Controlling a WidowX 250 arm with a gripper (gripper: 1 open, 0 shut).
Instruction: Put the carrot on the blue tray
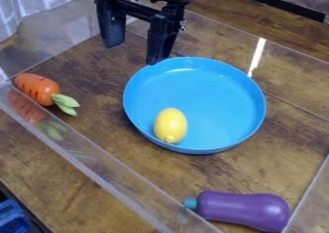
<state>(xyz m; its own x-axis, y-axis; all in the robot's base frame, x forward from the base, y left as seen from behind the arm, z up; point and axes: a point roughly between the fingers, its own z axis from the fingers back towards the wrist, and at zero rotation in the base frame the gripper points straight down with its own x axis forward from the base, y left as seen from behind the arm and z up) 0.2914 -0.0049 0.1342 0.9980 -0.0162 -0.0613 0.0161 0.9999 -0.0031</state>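
The small orange carrot [38, 88] with its light green top lies on its side at the left of the wooden table, leafy end pointing right. The round blue tray [225, 97] sits in the middle, with a yellow lemon [170, 125] resting on its near-left part. My black gripper [137, 41] hangs at the back, behind the tray's far-left rim and well apart from the carrot. Its two fingers stand wide apart and point down, and nothing is between them.
A purple eggplant [241, 209] lies near the front right. Clear plastic walls [77, 155] run along the left and front sides of the table and across the back.
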